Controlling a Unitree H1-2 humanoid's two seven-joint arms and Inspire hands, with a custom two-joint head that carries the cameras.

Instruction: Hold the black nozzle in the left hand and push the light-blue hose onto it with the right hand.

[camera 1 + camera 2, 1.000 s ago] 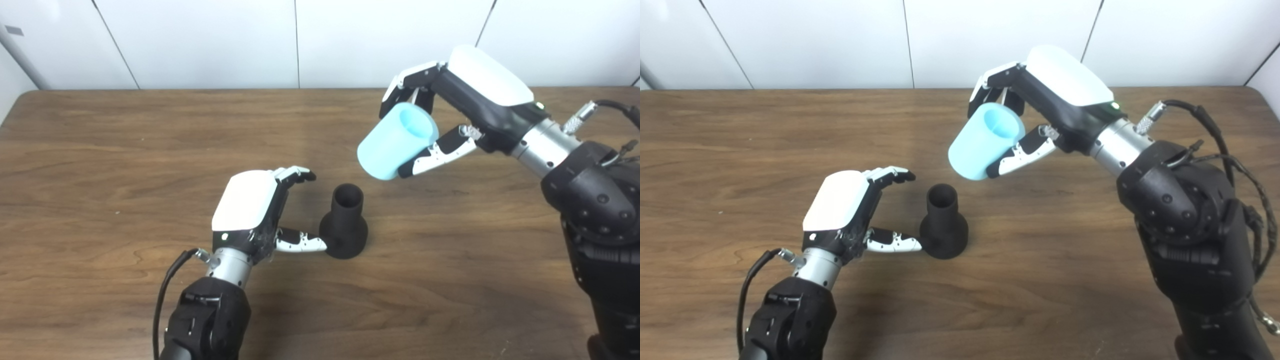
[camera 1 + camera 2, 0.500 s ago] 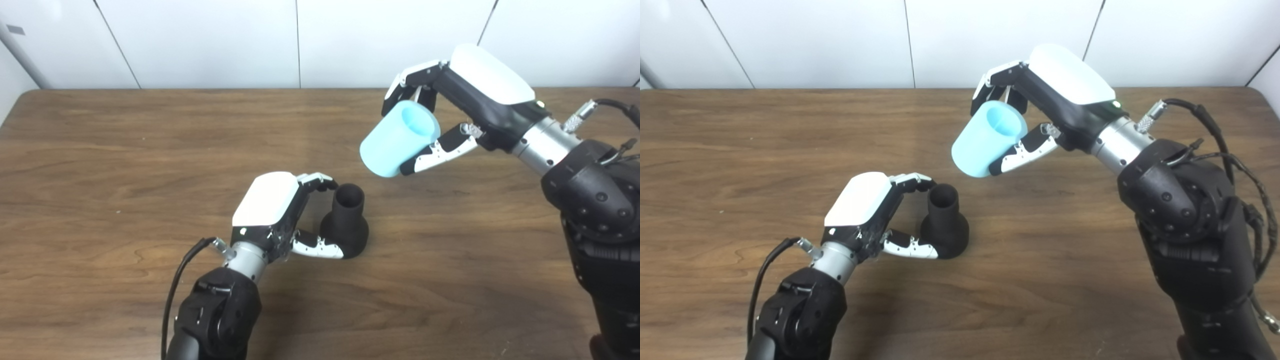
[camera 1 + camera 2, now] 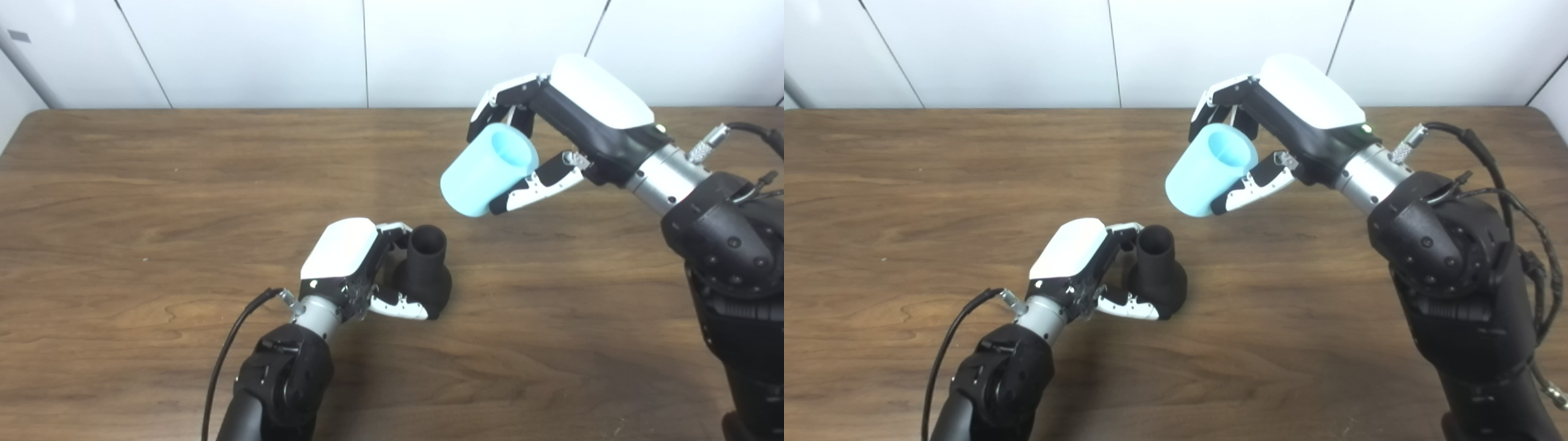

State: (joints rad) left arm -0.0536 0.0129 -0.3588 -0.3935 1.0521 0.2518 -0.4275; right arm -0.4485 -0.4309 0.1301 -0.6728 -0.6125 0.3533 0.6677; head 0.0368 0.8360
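Note:
The black nozzle [image 3: 427, 264] stands upright on the wooden table [image 3: 153, 184] near the middle, wide base down and open neck up. My left hand [image 3: 346, 260] is part open around it from the left: its fingers [image 3: 397, 233] curl against the neck and the thumb lies across the front of the base. The light-blue hose [image 3: 487, 171], a short wide tube, hangs tilted in the air up and to the right of the nozzle, well apart from it. My right hand [image 3: 582, 116] is shut on the hose, with fingers over its top and thumb under it.
White wall panels [image 3: 245, 49] stand behind the table's far edge. The right arm's dark forearm and cables [image 3: 1458, 257] fill the right side. A black cable [image 3: 229, 343] trails from the left wrist.
My left hand has slid right and come around the nozzle, still part open, fingers on the neck and thumb on the base. The right hand with the hose has hardly moved.

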